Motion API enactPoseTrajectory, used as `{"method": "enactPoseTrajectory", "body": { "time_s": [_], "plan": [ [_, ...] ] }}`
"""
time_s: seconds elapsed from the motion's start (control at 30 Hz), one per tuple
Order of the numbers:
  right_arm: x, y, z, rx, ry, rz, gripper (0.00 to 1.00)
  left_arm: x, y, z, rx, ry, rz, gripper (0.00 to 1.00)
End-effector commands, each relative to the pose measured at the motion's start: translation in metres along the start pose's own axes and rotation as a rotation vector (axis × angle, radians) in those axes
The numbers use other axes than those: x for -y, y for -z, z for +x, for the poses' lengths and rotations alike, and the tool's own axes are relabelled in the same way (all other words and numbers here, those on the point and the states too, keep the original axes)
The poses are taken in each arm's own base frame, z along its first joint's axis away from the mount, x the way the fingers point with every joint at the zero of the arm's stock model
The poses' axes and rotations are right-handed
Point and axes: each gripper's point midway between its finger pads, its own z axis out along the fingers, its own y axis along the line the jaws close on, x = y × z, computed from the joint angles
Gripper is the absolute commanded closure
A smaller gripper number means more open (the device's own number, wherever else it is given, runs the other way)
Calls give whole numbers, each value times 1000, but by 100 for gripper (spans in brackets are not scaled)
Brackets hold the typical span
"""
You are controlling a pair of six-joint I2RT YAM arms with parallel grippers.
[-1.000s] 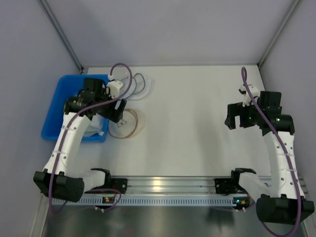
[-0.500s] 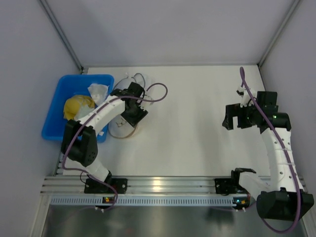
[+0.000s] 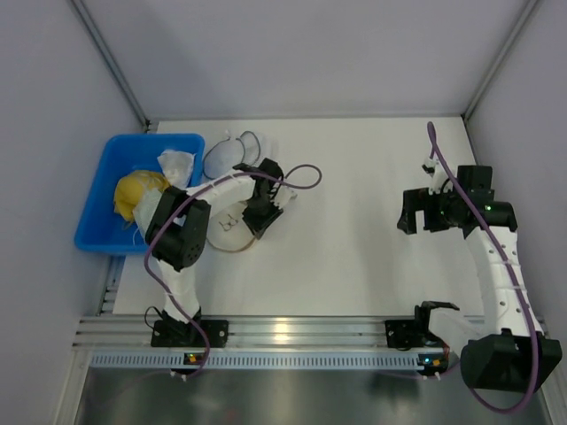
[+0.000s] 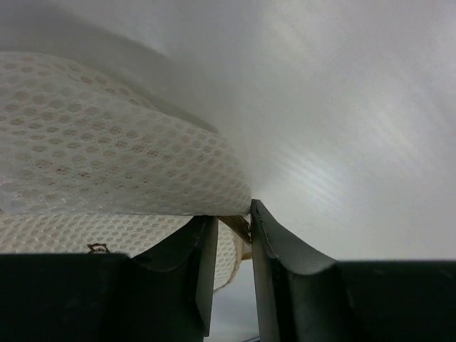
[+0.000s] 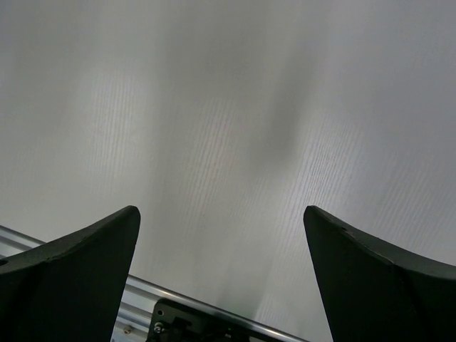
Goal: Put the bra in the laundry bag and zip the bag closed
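The laundry bag (image 3: 225, 232), a round white mesh pouch with a tan rim, lies on the table right of the blue bin. My left gripper (image 3: 258, 220) is down at its right edge. In the left wrist view the mesh of the laundry bag (image 4: 107, 142) fills the left side, and my left gripper (image 4: 233, 214) has narrowed to a small gap with the tan rim (image 4: 235, 226) across it, touching the right finger. A white crumpled cloth, apparently the bra (image 3: 176, 164), lies in the bin. My right gripper (image 3: 421, 215) hangs open and empty over bare table, as the right wrist view (image 5: 219, 210) shows.
The blue bin (image 3: 93, 221) stands at the left and holds a yellow bundle of cloth (image 3: 135, 191). A round mesh pouch with a black rim (image 3: 232, 150) lies behind the laundry bag. Grey walls close in the table. A metal rail (image 3: 292, 332) runs along the near edge.
My left arm came down and rightward over the laundry bag to its right edge, and its jaws narrowed onto the rim. The right arm shifted only slightly.
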Motion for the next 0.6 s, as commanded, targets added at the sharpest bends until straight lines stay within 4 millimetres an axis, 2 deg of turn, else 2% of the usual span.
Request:
{"method": "enactPoseTrajectory", "body": {
  "time_s": [0.0, 0.07, 0.1, 0.13, 0.2, 0.23, 0.27, 0.3, 0.33, 0.37, 0.47, 0.5, 0.53, 0.57],
  "plan": [
    [6, 1, -19, 71, 11, 17, 1, 40, 1, -62, 149, -42, 98, 70],
    [8, -1, -19, 65, 7, 17, 1, 54, -3, -79, 159, -31, 128, 71],
    [9, -1, -18, 64, 2, 13, 1, 70, -2, -89, 173, -51, 159, 71],
    [9, -2, -18, 61, -1, 12, 1, 78, 4, -110, 209, -41, 173, 70],
    [10, -4, -18, 54, -12, 5, 1, 100, 9, -132, 248, -62, 214, 69],
    [10, -4, -19, 59, -17, 1, 1, 106, 12, -152, 279, -44, 225, 67],
    [10, -6, -18, 51, -23, -2, 1, 111, 16, -163, 302, -40, 234, 63],
    [10, -7, -19, 54, -27, -8, 1, 118, 12, -170, 297, -11, 253, 60],
    [9, -8, -19, 53, -32, -13, 1, 122, 17, -179, 319, -12, 271, 56],
    [9, -10, -20, 51, -36, -18, 1, 126, 32, -196, 365, 17, 288, 49],
    [8, -17, -21, 41, -58, -44, 1, 132, 54, -205, 413, 30, 316, 39],
    [4, -19, -23, 42, -64, -67, 1, 131, 71, -205, 446, 11, 308, 38],
    [3, -23, -22, 31, -77, -82, 1, 127, 79, -203, 465, -2, 281, 37],
    [2, -25, -24, 33, -82, -95, 1, 124, 78, -194, 451, -8, 262, 37]
  ]
}}
